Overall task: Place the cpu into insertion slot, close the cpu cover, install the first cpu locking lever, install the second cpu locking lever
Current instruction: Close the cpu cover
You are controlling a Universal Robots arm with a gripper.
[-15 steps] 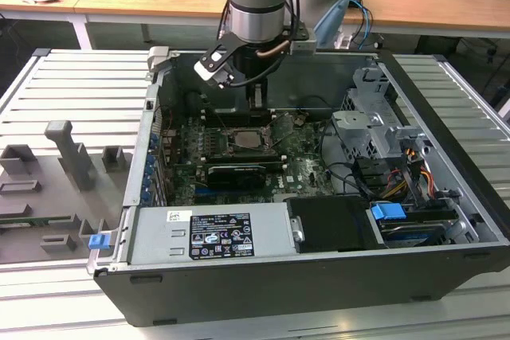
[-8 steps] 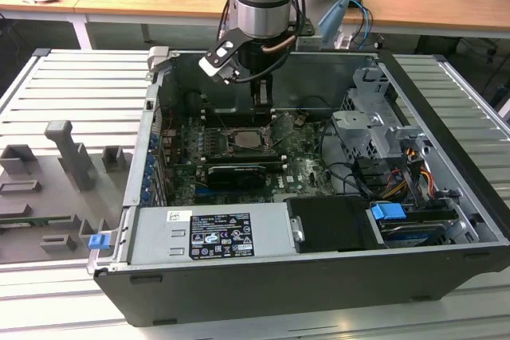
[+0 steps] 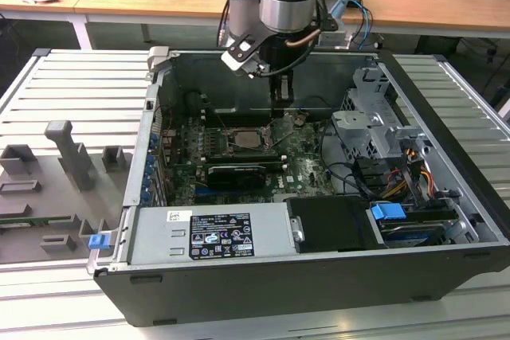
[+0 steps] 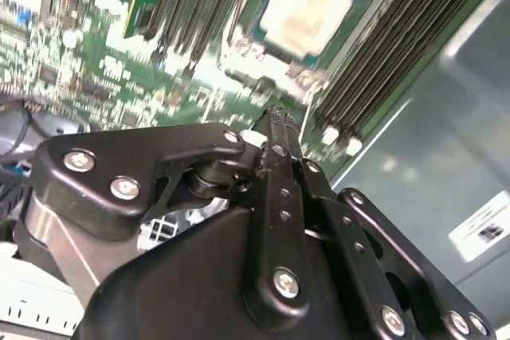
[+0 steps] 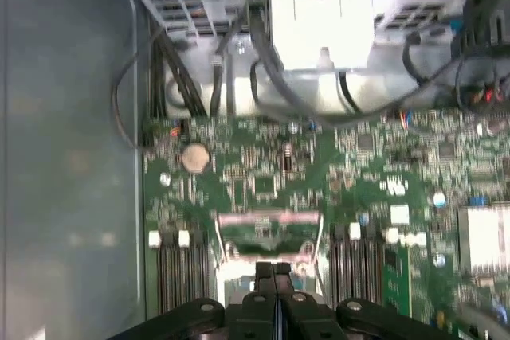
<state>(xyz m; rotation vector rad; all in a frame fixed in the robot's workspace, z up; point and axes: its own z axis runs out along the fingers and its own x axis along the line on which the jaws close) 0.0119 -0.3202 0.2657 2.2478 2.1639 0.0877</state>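
Note:
The cpu (image 4: pixel 307 9), a pale beige square, lies in the insertion slot (image 4: pixel 275 41) with its silver rim, between long black memory slots. In the exterior view the slot (image 3: pixel 247 138) sits mid-board inside the open case. My gripper (image 3: pixel 280 111) hangs just above the board, slightly behind the slot and toward the exterior view's right. Its black fingers are pressed together with nothing between them in both wrist views (image 4: pixel 275 117) (image 5: pixel 275 270). A silver frame edge (image 5: pixel 267 217) of the slot shows beyond the fingertips. I cannot tell whether the cpu cover lies flat.
Memory slots (image 4: pixel 398 37) flank the slot. A silver power supply (image 3: pixel 207 232) fills the case front. A metal drive cage (image 3: pixel 374 125) and cables stand at the exterior view's right. Grey fixtures (image 3: pixel 72 157) sit outside the case on the left. A coin battery (image 5: pixel 195 157) lies on the board.

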